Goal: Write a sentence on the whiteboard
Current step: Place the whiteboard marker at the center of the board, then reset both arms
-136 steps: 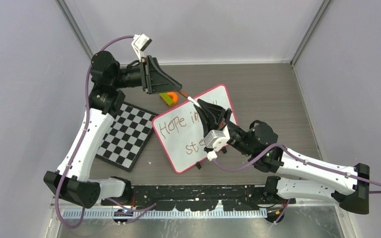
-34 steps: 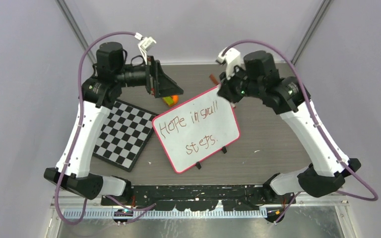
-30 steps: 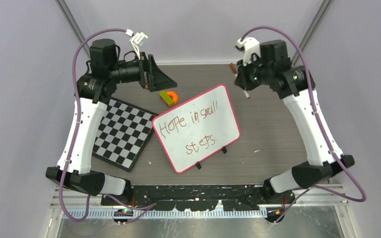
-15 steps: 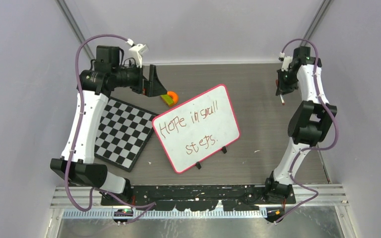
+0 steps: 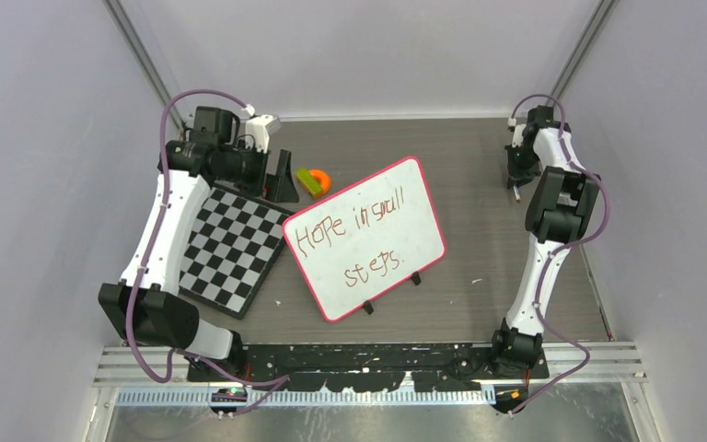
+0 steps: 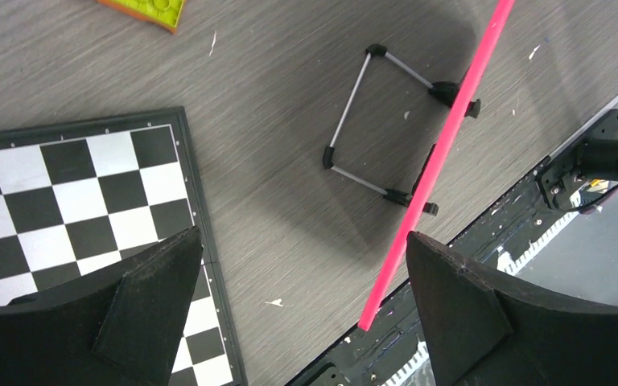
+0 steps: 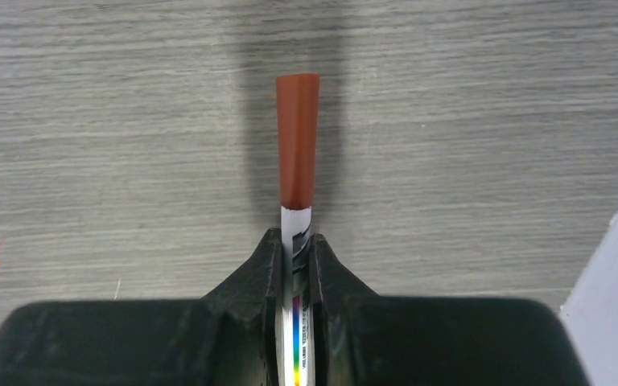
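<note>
Your white rectangular whiteboard with the thin pink-red rim point(image 5: 365, 238) sits mid-table on the dark wood-grain tabletop point(image 5: 479, 239), turned at an angle, just beside the black-and-white checkerboard point(image 5: 230, 244). The reddish-brown handwritten sentence point(image 5: 350, 230) reads "Hope in small steps." over 2 lines. Your left gripper point(image 6: 302, 241) is spread wide and holds nothing; it hangs over the checkerboard's far corner, near the green and orange toy blocks point(image 5: 312, 180), and its wrist view shows the board's rim edge-on. Your right gripper point(image 7: 294, 241) is at the table's far right, well apart from the board, pinching a white marker with a red-brown cap point(image 7: 298, 137)
</note>
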Motion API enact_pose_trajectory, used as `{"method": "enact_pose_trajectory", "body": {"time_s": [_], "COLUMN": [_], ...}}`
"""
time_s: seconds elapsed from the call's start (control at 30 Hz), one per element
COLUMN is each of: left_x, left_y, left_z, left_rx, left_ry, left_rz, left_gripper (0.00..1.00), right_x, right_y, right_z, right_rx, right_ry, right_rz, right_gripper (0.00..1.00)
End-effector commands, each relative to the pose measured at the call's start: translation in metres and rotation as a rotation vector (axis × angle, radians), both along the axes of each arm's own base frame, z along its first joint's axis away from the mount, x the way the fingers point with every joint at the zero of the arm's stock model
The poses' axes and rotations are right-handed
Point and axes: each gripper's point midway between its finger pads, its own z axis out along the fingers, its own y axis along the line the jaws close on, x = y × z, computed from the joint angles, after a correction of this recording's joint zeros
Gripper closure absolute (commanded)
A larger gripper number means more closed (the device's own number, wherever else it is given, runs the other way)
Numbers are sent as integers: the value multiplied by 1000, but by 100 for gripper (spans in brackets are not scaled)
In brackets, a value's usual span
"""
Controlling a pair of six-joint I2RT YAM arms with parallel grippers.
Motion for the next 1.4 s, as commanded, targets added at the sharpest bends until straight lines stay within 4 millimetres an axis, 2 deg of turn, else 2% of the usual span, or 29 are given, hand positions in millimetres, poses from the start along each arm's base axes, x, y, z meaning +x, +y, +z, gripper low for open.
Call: {"method": "enact_pose_trajectory", "body": {"time_s": [0.0,0.13,0.23,0.47,0.57,0.73,0.87,0.93,1.0,1.1,1.23,1.37], "left_x": [-7,-8,-7,1,12,35,56,65,71,70,58,50], "left_y": [9,11,13,23,34,66,105,128,152,173,184,186], "left_z": [10,7,4,10,13,26,39,38,28,2,-36,-58], "left_rx": [13,16,13,-38,-60,-54,-35,-30,-26,-13,22,42], "left_ry": [-69,-57,-43,-8,2,-23,-66,-82,-72,-24,39,55], "left_rz": [2,11,18,71,114,195,275,328,383,430,451,465], "left_gripper": [0,0,0,0,0,0,0,0,0,0,0,0], "right_x": [18,14,11,4,2,-1,-10,-18,-30,-57,-84,-95], "right_y": [-5,-4,-1,4,6,18,38,47,58,78,87,84], "right_z": [6,-6,-5,24,50,103,143,160,171,183,171,153], "right_rx": [-28,-19,-8,4,8,50,124,162,209,305,392,399], "right_ry": [-60,-37,-32,-45,-69,-145,-212,-250,-266,-280,-258,-250], "right_rz": [-16,-15,-11,4,15,42,70,78,94,128,111,85], "right_gripper": [95,77,63,54,51,40,26,22,19,16,16,16]}}
